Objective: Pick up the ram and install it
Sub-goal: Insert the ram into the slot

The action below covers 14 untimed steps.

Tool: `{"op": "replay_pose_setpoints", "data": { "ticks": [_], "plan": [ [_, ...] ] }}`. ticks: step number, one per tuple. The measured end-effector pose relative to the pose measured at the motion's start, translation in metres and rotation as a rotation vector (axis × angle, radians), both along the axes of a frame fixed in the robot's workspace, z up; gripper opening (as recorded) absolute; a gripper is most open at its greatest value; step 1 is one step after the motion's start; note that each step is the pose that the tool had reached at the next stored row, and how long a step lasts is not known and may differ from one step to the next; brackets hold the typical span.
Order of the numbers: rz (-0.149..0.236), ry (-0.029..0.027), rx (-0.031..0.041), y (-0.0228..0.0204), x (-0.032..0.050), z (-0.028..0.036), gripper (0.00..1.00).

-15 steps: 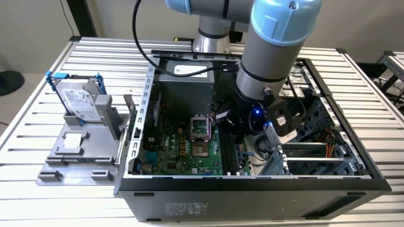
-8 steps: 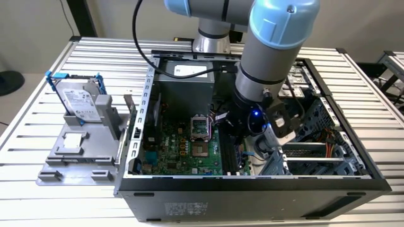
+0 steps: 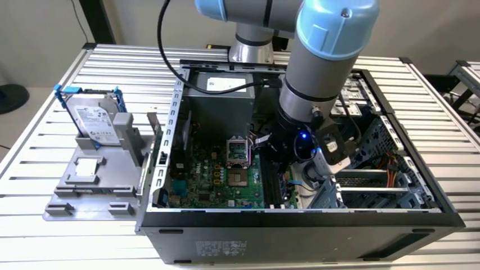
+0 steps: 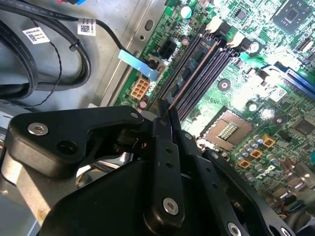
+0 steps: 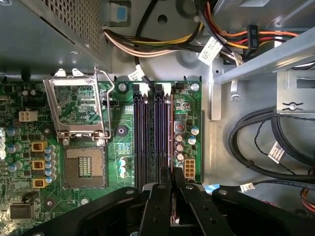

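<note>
**Ram at the slot, seating unconfirmed**

Your gripper (image 5: 171, 174) is clenched on one end of the ram (image 5: 171, 132), which stands on edge along the slot nearest the motherboard's (image 5: 83, 206) edge. The pickup is done. You cannot tell whether the ram is fully pressed home. The empty slots (image 5: 147, 132) touch one side. Capacitors (image 5: 179, 142) crowd the other, with cables (image 5: 256, 132) beyond the board edge.
</note>
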<state>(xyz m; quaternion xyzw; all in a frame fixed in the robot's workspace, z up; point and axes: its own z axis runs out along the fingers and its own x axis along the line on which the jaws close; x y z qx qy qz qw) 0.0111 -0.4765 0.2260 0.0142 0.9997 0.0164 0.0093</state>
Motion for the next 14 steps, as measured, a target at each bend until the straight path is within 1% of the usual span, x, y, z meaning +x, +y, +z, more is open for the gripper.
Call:
{"op": "replay_pose_setpoints", "data": {
  "ticks": [6,14],
  "plan": [
    [0.007,0.0023,-0.0047,-0.0001,0.0000,-0.0005,0.00],
    [0.007,0.0064,-0.0057,-0.0001,0.0007,-0.0028,0.00]
  ]
}}
